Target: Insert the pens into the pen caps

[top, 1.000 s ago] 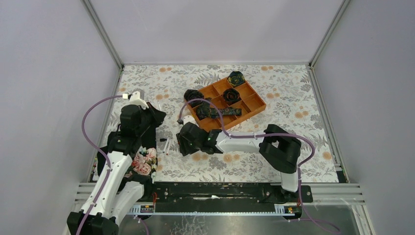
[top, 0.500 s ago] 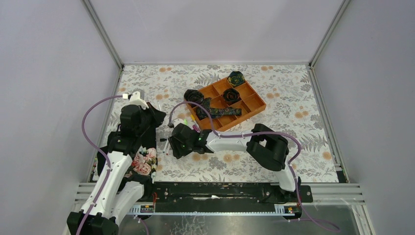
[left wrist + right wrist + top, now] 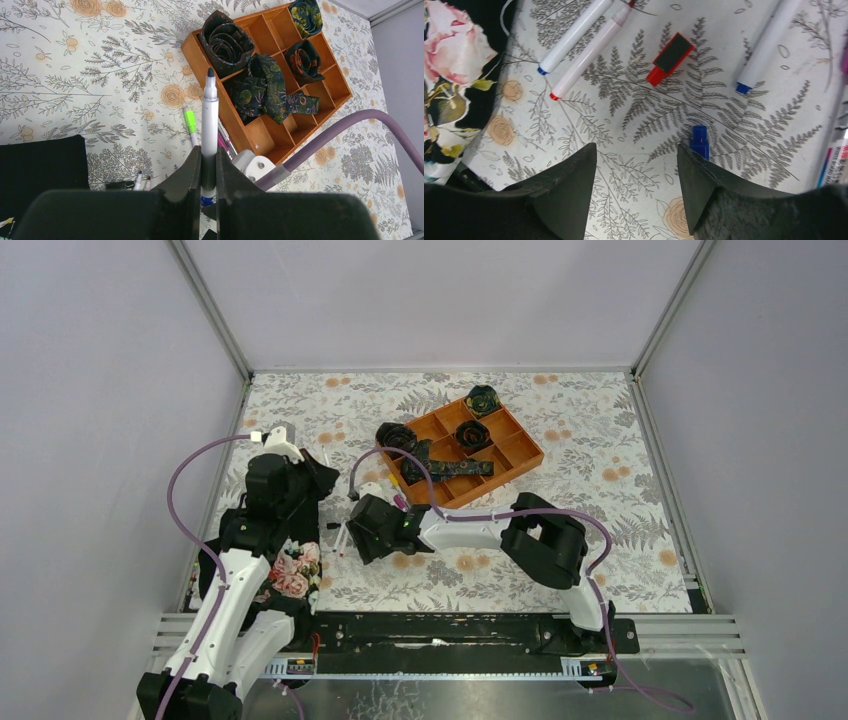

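Observation:
My left gripper (image 3: pixel 209 152) is shut on a white pen (image 3: pixel 209 120) with a black tip and a blue end, held above the table. My right gripper (image 3: pixel 636 150) is open, low over the floral table cover. A blue pen cap (image 3: pixel 699 141) lies just off its right finger. A red cap with a black part (image 3: pixel 671 57) lies further ahead. Two white pens, one blue-ended (image 3: pixel 574 32) and one red-ended (image 3: pixel 591 47), lie at the upper left, and another blue-ended pen (image 3: pixel 769 45) at the upper right. In the top view the right gripper (image 3: pixel 362 530) is beside the loose pens (image 3: pixel 341 537).
An orange compartment tray (image 3: pixel 520 455) with dark rolled fabric pieces stands behind the right arm. A green-capped pen (image 3: pixel 190 122) and magenta pens (image 3: pixel 226 142) lie by its near corner. A rose-print cloth (image 3: pixel 295 575) lies by the left arm's base.
My right gripper has moved down toward the loose pens and caps. The left arm holds still with its pen.

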Robot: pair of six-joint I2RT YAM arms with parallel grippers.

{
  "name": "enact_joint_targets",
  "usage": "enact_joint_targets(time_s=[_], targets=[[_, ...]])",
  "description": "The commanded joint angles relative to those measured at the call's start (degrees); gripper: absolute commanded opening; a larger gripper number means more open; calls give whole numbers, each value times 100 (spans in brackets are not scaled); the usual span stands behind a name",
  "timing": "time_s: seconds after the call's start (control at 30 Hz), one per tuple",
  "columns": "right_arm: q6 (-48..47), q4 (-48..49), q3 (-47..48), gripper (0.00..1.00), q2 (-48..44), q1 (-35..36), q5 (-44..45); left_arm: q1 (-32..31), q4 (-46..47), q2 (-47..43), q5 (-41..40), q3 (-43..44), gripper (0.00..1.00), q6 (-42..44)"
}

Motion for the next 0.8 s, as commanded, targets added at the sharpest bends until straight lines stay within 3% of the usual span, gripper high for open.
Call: enact_joint_targets(time_s=[0.0, 0.37, 0.77], targets=[[151, -547, 35, 67, -181, 30, 578, 34, 109, -17, 2, -50, 0, 96], [347, -964, -165, 73, -424, -1, 1118, 34, 139, 0, 53, -71, 0, 81], [372, -827, -306, 75, -457, -269, 1062, 34, 150, 42, 98, -74, 0, 67]])
